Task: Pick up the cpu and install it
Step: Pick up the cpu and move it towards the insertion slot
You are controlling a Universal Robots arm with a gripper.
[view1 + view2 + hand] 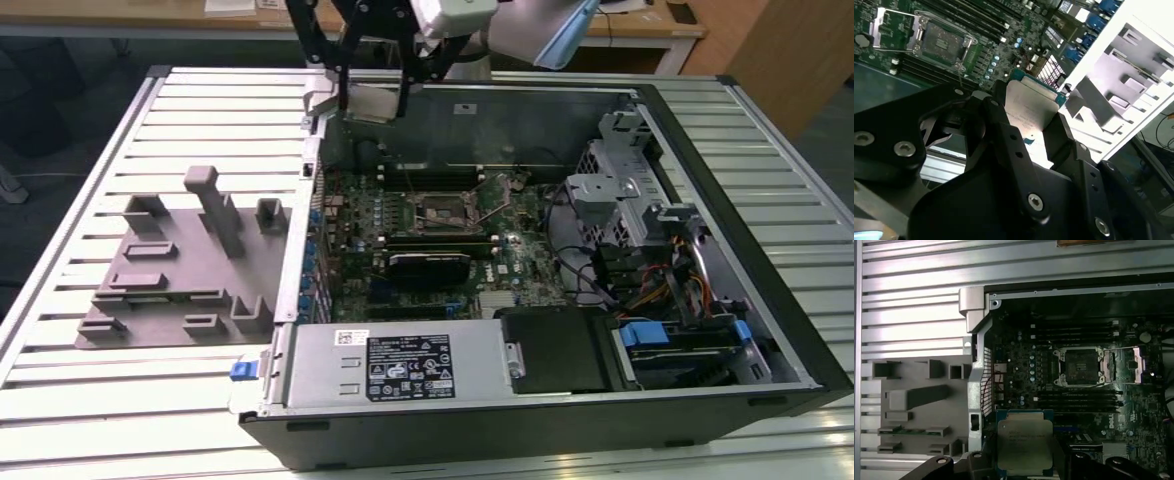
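In the exterior view, a slatted metal desk [80, 380] carried an open computer case [534, 425] from the middle toward three o'clock. A grey moulded fixture [174, 270] lay flat on it at nine o'clock. A wooden table [160, 15] crossed the room behind, from eleven to one o'clock. We saw the black fingers [343, 85] at twelve o'clock, over the case's far corner. They were clenched on the cpu [375, 104], which hung in the air at eleven o'clock from the dark socket [447, 212] on the motherboard [400, 240], well apart from it.

In the second wrist view, the fingers [1004, 135] pressed two opposite edges of the cpu [1031, 110]. We saw its silver top, with the green rim showing at the free end. The socket [939, 40] lay beyond, metal frame and lever visible.

In the first wrist view, we found the cpu [1025, 442] over the motherboard's edge, just inside the case wall [974, 390]. It sat between the fixture [919, 405] and the socket [1083, 366], touching neither.
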